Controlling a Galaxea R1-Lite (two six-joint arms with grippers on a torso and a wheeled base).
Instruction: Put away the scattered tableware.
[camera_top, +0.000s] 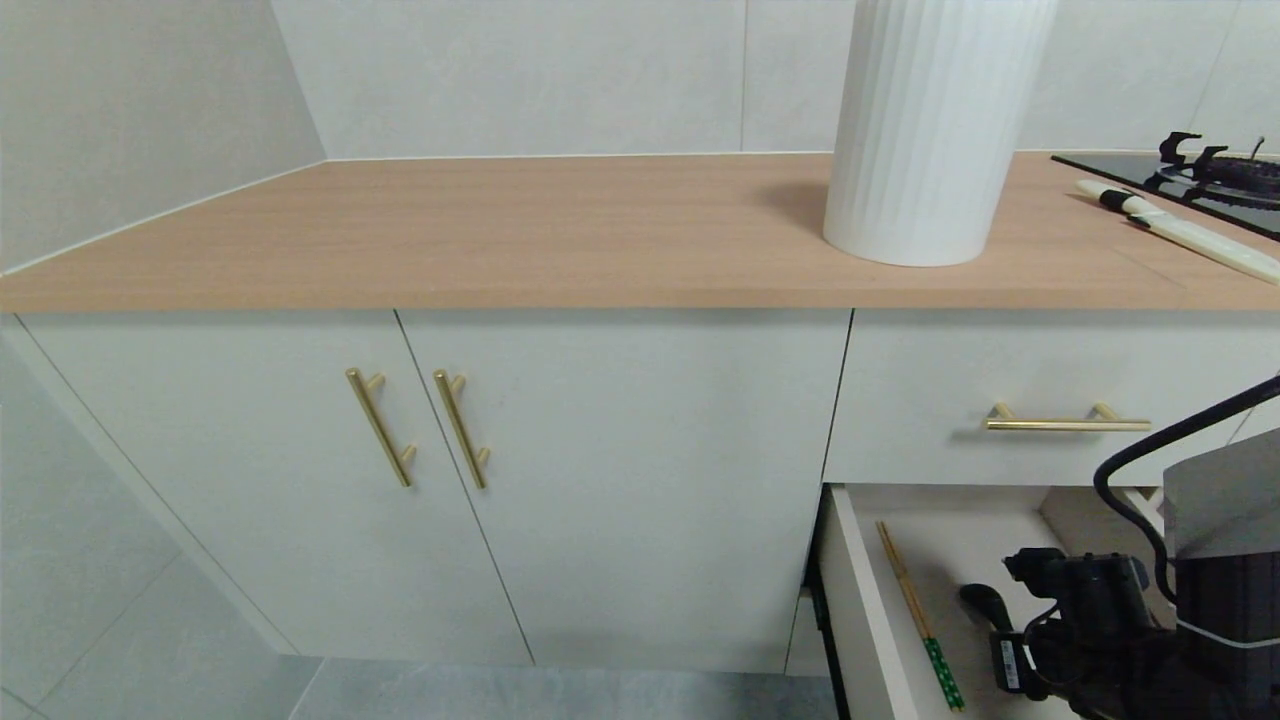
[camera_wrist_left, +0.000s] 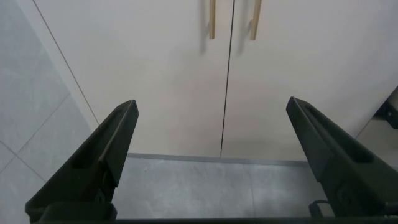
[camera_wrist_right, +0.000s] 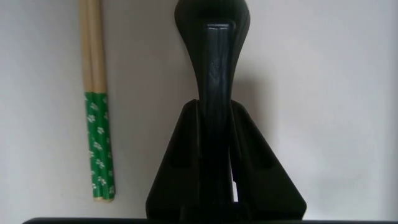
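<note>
Black spoon (camera_wrist_right: 211, 31) sits pinched in the right claw (camera_wrist_right: 212, 118) inside the open drawer (camera_top: 862, 600), just beside the chopsticks (camera_wrist_right: 96, 124), while the left claw (camera_wrist_left: 211, 106) hangs spread, and a skewed release could knock it onto them.

Wide passage over the left and middle of the table (camera_top: 450, 230); a tall white ribbed vase (camera_top: 930, 130) stands in the way at its right, a knife (camera_top: 1180, 230) beyond it; in the open drawer (camera_top: 868, 610) below, chopsticks (camera_top: 920, 625) lie near the left wall, a bare strip between them and the right end effector (camera_wrist_right: 214, 115) clamped on a black spoon (camera_wrist_right: 212, 25).
</note>
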